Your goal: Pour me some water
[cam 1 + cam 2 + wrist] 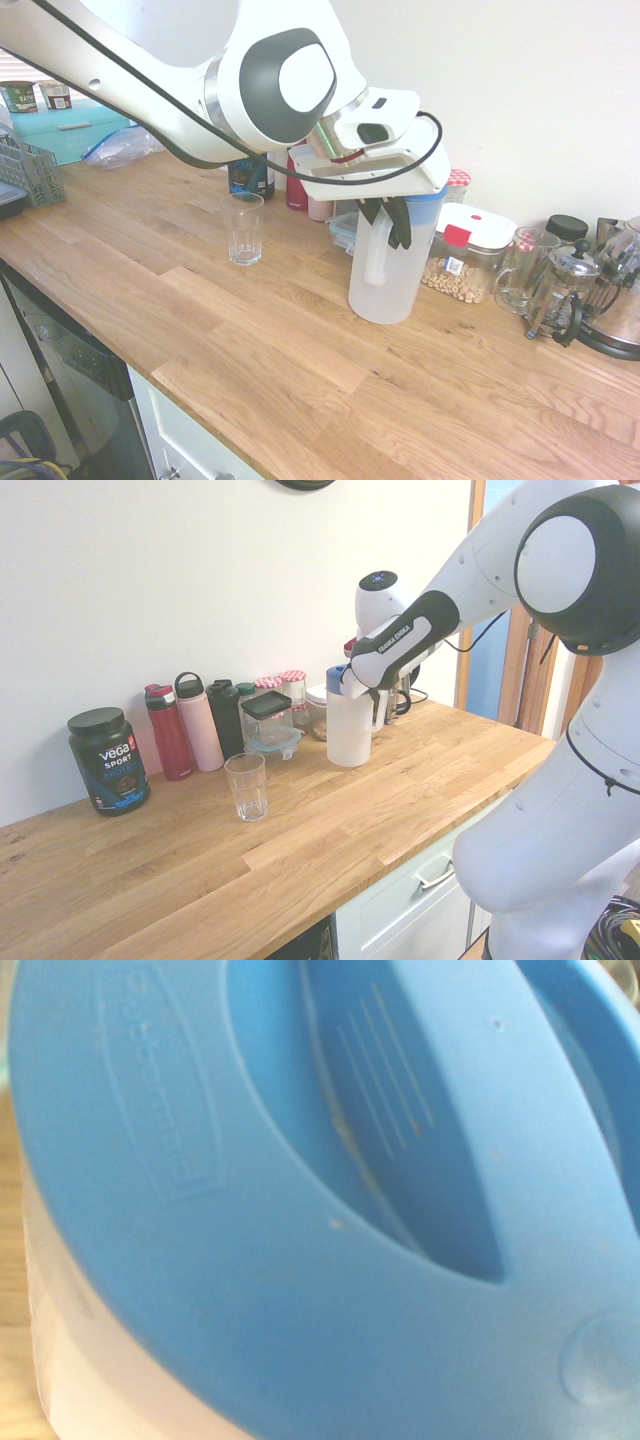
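Note:
The water is in a tall frosted pitcher (395,280) (348,735) with a blue lid, held upright just above the wooden counter (300,360). The liquid itself hardly shows. My gripper (392,225) (361,686) comes down from above and is shut on the top of the pitcher's pale handle (372,262). An empty clear glass (244,228) (246,787) stands apart from the pitcher on the open counter. The wrist view is filled by the blue lid (300,1210) seen from close above.
Behind the pitcher along the wall stand red and pink bottles (185,730), a dark protein tub (108,760), jars and food containers (470,250). A glass mug (520,268), French press (562,290) and kettle (615,310) stand beside them. A dish rack (28,170) sits at the counter's far end.

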`<state>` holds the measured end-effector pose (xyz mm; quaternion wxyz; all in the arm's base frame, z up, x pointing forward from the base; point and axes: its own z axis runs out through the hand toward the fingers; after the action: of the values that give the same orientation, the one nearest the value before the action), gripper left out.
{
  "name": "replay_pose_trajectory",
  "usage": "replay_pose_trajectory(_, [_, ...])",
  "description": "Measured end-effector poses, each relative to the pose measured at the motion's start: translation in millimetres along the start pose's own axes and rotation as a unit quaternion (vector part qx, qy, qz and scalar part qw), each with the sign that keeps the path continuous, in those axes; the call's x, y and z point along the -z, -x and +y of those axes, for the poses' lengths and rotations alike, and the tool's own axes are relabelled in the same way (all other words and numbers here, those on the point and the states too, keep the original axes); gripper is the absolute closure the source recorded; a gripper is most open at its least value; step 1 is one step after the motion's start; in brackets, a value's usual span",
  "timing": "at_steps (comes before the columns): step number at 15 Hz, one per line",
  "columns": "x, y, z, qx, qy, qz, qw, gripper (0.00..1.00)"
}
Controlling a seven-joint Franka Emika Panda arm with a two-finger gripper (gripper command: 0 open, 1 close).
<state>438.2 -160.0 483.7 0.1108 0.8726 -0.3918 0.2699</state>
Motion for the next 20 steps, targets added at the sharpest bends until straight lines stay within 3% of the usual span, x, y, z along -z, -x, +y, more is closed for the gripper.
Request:
replay_pose_trajectory(3, [-5,1,3,0.006,0.015,0.007,1.000,1.00])
replay_pose_trajectory(4, [-6,2,2,0.006,0.016,0.008,1.000,0.00])
replay_pose_trajectory(15, [-8,8,4,0.002,0.022,-0.001,1.000,0.00])
replay_pose_trajectory(20, [32,7,11,-0.031,0.017,-0.091,0.995,0.00])
